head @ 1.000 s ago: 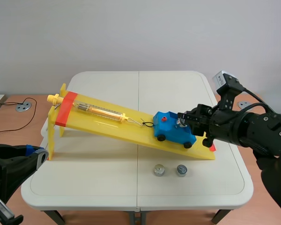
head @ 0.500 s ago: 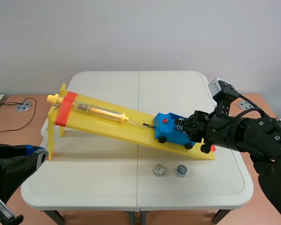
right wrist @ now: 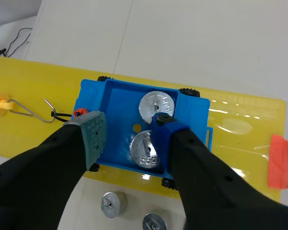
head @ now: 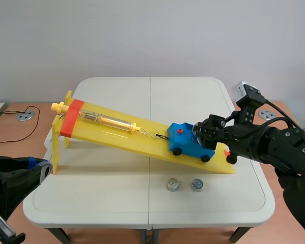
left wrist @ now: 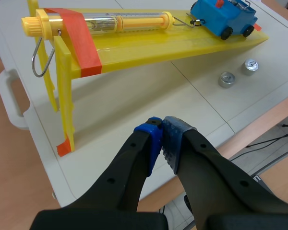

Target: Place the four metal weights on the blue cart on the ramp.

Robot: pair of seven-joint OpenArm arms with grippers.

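A blue cart (head: 185,144) sits low on the yellow ramp (head: 117,136), hooked to a spring scale (head: 108,121). Inside the cart (right wrist: 116,100) lie two metal weights, one (right wrist: 157,104) at the far side and one (right wrist: 143,148) nearer, partly behind my blue fingertip (right wrist: 164,130). My right gripper (right wrist: 128,132) hovers open just above the cart bed, holding nothing; in the scene view the right gripper (head: 203,131) is at the cart's right end. Two more weights (head: 172,184) (head: 196,184) stand on the table in front of the ramp. My left gripper (left wrist: 162,135) is shut on nothing near the table's front left corner.
The ramp's raised end with red tape (head: 71,118) stands on yellow legs (left wrist: 63,91) at the left. The white folding table (head: 91,198) has a centre seam. A wooden desk with a cable and grommet (head: 24,116) lies beyond its left edge.
The right gripper dipped low over the cart half a second ago and has since risen slightly and shifted right. The cart, the table weights and the left arm stayed put.
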